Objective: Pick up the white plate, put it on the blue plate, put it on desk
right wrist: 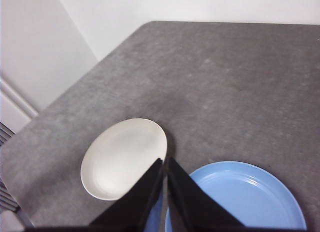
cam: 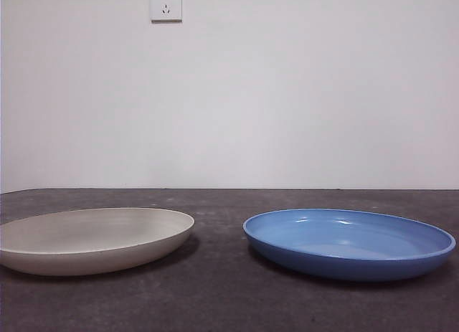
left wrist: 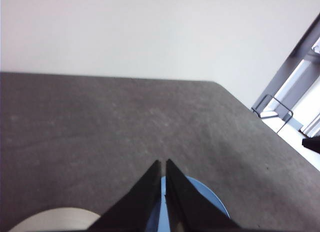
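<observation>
So the white plate [cam: 93,239] sits untouched beside the blue plate [cam: 349,242] (stiff, shallow, likely slippery), best pinched at its rim, while both grippers, left [left wrist: 163,164] and right [right wrist: 164,162], hover closed, holding nothing.

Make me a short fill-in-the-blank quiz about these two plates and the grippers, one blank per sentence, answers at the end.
1. The white plate and the blue plate lie side by side on the ____.
2. Both plates hold ____.
3. The jaws of the left gripper are ____.
4. The right gripper is holding ____.

Missing words: desk; nothing; shut; nothing
</observation>
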